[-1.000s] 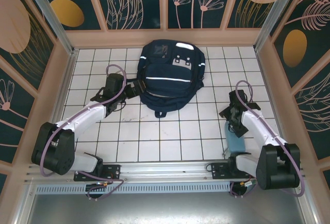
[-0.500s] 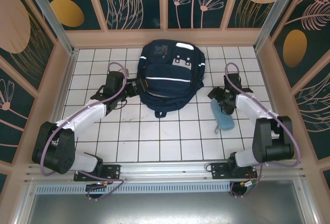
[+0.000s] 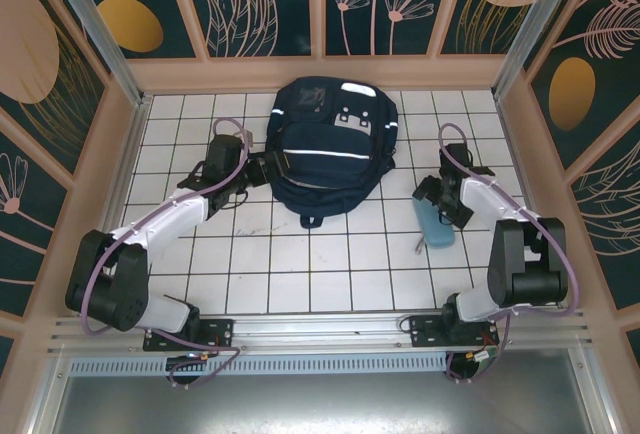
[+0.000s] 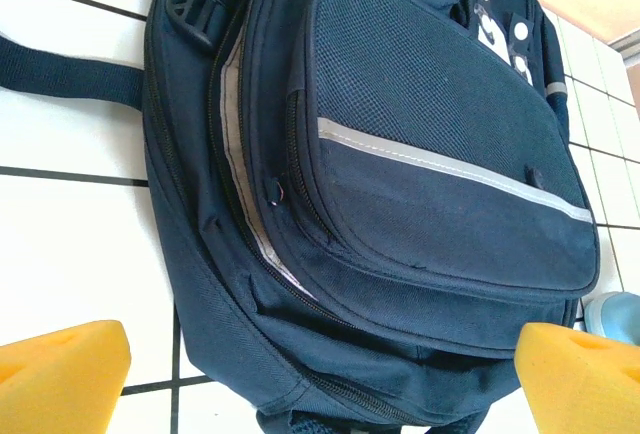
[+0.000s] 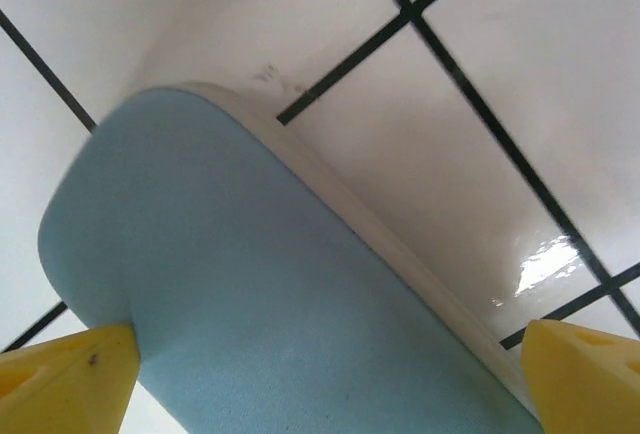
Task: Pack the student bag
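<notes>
Both tools stand wide open. On the white tiled surface (image 3: 300, 254) the student bag (image 3: 330, 149) lies flat at the far middle, with its front pocket (image 4: 440, 154) facing up. The left tool (image 3: 262, 170) is just beside its left side and points at it. A light blue case (image 3: 437, 229) lies to the right, apart from the bag. The right tool (image 3: 438, 201) is over the case's far end, with one yellow pad (image 5: 60, 374) on each side.
</notes>
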Controlling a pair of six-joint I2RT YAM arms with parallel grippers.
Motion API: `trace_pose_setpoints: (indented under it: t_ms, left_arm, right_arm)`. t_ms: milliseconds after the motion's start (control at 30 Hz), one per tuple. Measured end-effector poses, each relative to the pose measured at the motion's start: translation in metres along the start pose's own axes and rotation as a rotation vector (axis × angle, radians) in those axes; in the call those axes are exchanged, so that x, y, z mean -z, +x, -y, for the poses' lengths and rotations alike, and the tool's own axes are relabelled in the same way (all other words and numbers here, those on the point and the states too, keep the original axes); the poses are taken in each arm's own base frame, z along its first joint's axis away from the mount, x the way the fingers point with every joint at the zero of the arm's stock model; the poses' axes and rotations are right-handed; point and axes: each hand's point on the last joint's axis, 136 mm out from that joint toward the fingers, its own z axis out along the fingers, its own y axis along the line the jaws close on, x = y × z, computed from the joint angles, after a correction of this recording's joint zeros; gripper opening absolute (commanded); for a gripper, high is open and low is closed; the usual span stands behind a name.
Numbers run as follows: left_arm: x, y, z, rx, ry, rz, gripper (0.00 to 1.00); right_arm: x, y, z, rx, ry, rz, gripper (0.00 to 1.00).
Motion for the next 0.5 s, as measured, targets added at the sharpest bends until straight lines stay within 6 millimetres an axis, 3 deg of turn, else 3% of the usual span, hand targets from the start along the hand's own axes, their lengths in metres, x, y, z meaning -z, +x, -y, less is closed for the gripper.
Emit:
trace_pose_setpoints:
  t_ms: [133,267,500]
  left_arm:
    - [0.0,0.001,0.001,0.0,0.005,-0.004,0.99]
    - [-0.002,0.003,0.002,0.002,0.016,-0.02,0.99]
    - [-0.009,0.004,0.008,0.004,0.04,-0.048,0.98]
  right_arm:
    - [-0.006,0.022,-0.016,-0.009,-0.12,-0.095,0.92]
    - [0.002,0.052,-0.034,-0.025,-0.272,-0.221,0.9]
    - [0.011,0.059,-0.04,-0.008,-0.323,-0.227,0.88]
